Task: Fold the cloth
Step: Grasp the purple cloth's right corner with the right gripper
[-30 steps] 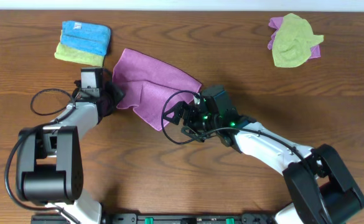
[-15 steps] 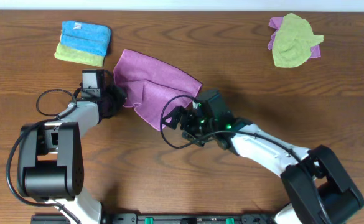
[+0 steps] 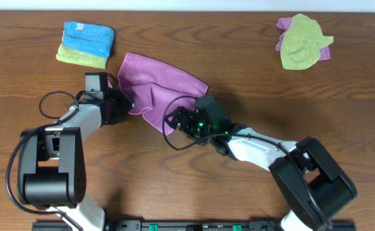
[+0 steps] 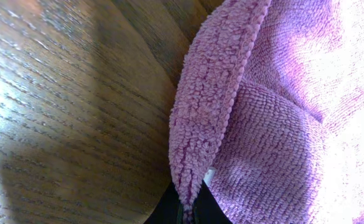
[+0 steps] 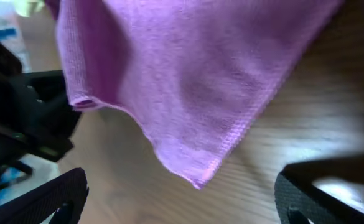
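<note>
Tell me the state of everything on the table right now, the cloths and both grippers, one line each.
purple cloth: lying rumpled, partly doubled over, left edge pinched.
left gripper: shut on the purple cloth's edge.
right gripper: open at the near corner, holding nothing.
blue cloth: folded.
yellow-green cloth: folded, touching the blue cloth.
far cloth: crumpled, yellow-green.

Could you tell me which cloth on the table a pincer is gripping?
The spread purple cloth mid-table: the left pincer pinches its edge. The folded stack and the crumpled pile lie untouched.
</note>
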Controlling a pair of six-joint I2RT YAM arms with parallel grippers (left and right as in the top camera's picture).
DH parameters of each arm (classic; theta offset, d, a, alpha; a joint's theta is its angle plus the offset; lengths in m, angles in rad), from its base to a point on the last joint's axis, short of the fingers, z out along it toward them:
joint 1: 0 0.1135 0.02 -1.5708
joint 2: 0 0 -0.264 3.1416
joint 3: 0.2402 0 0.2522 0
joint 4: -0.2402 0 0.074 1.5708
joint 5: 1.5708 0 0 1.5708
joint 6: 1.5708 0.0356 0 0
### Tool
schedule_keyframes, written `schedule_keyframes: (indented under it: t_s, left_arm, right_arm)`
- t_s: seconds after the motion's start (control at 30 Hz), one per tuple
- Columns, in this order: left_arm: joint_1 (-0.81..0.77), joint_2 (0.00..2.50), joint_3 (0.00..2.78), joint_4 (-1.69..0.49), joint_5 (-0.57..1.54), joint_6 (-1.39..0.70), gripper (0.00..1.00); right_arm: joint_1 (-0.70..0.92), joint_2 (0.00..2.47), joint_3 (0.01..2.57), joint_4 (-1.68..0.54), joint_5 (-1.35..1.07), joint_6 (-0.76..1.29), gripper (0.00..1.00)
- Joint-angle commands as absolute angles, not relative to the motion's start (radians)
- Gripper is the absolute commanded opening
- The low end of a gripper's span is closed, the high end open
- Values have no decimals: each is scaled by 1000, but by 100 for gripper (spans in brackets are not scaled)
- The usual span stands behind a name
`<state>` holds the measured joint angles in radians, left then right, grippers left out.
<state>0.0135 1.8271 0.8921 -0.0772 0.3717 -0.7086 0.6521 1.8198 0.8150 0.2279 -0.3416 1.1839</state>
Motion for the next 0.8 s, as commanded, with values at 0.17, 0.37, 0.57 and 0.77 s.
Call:
schedule_keyframes:
  t_s: [0.17, 0.37, 0.57, 0.77]
  left_arm:
    - [13, 1869, 856, -123, 372, -676, 6]
    - [13, 1869, 856, -122, 394, -676, 6]
    - [13, 1869, 856, -122, 411, -676, 6]
    - [13, 1869, 856, -122, 413, -676, 6]
  right_arm:
    - [659, 1909, 806, 259, -325, 1264, 95]
    - [681, 1944, 806, 303, -301, 1282, 93]
    - [693, 2027, 812, 359, -300, 1315, 91]
    - [695, 2041, 813, 359, -286, 1296, 71]
